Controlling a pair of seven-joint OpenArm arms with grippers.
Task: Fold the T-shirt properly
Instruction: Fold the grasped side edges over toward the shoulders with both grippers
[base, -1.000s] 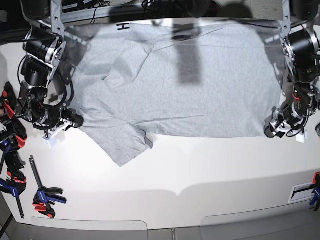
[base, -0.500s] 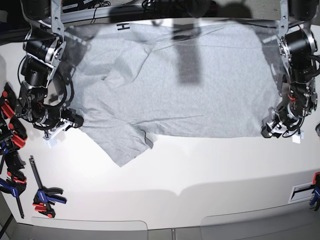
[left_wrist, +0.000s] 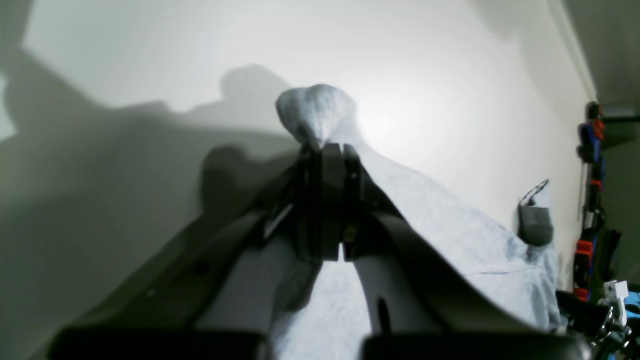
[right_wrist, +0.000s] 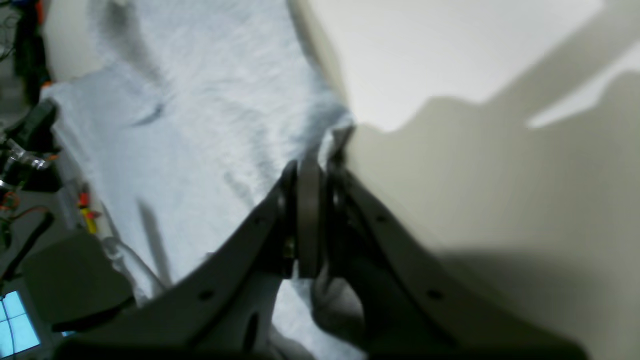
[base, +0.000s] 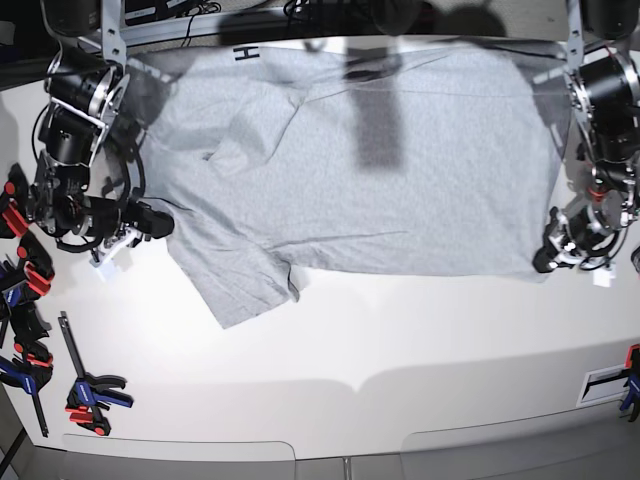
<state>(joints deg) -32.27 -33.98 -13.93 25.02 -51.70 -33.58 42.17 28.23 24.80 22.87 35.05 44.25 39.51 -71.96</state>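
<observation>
The light grey T-shirt (base: 380, 190) lies spread plain side up across the far half of the white table (base: 400, 340), one sleeve (base: 240, 290) pointing toward the front. A bit of black lettering (base: 243, 52) shows at its far edge. My right gripper (base: 155, 218), at the left of the base view, is shut on the shirt's left edge (right_wrist: 330, 135). My left gripper (base: 547, 262), at the right, is shut on the shirt's near right corner, and a small bulge of cloth (left_wrist: 317, 110) sticks out past the closed jaws.
Several red, blue and black clamps lie along the table's left edge (base: 85, 392) and one at the right edge (base: 630, 375); clamps also show in the left wrist view (left_wrist: 590, 165). The table's front edge has a seam (base: 360, 385).
My right gripper has moved toward the far side and pulled the shirt's left edge and sleeve to the left. My left gripper has shifted slightly right with the corner, drawing the hem tauter.
</observation>
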